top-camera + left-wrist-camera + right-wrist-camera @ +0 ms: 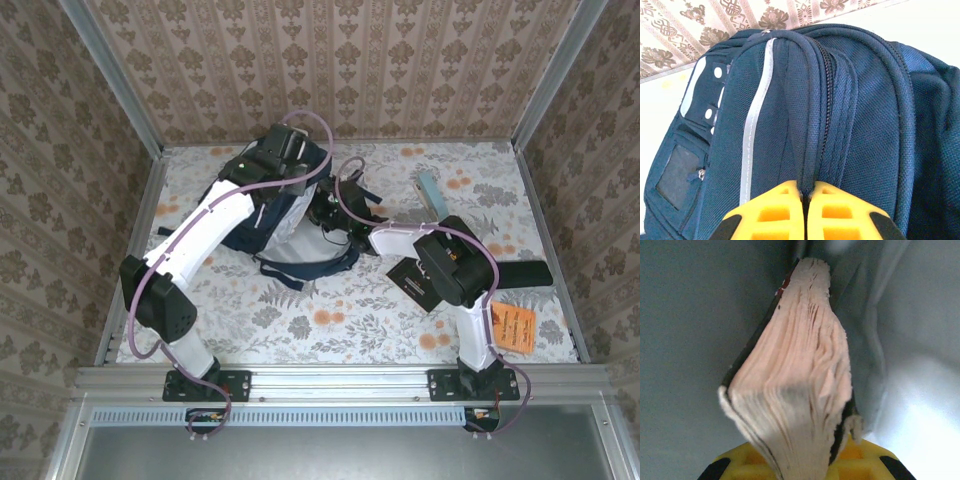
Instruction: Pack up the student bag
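On the right of the floral tabletop (330, 320), nearest the arm bases, lies an orange card (512, 326). Just beyond it a flat black book (410, 282) sits partly under the right arm's elbow.

Farther back, left of centre, the student bag (264, 226) lies on its side. Its navy straps (310, 270) trail toward the near edge and its mouth faces the right arm.

The right tool (800, 461) is clamped on a thick paperback (795, 375). The paperback has a black cover, and its pale page edges fan toward the camera. Grey lining (690, 340) surrounds it on both sides.

At the bag's top, the left tool (805, 199) has its yellow fingers (775, 212) pressed together on a ridge of navy fabric, just beside the closed zipper (829, 90) and right of the white stripe (756, 115).

Toward the back wall on the right, well apart from the bag, rests a pale blue object (432, 188).
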You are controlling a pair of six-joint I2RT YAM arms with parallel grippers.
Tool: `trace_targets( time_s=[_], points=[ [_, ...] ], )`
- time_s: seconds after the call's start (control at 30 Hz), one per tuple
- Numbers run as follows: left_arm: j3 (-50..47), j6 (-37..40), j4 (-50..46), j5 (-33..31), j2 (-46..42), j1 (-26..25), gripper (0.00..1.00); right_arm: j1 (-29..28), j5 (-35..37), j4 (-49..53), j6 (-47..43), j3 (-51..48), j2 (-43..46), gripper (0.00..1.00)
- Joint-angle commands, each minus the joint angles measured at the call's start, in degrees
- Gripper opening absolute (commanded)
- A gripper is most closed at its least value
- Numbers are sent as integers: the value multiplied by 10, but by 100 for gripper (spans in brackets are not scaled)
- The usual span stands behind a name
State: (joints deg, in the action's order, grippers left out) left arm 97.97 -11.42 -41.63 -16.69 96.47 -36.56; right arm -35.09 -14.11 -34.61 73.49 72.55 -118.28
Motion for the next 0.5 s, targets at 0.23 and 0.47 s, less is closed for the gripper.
trace_targets(
  time_s=[0.23, 0.47],
  points=[
    [-8, -25, 43, 35, -50, 3, 0, -2, -9, -55, 12, 84, -62, 19],
    [-24, -30, 50, 41, -59, 13, 0, 9, 12, 22, 5, 42, -16, 59]
  ],
)
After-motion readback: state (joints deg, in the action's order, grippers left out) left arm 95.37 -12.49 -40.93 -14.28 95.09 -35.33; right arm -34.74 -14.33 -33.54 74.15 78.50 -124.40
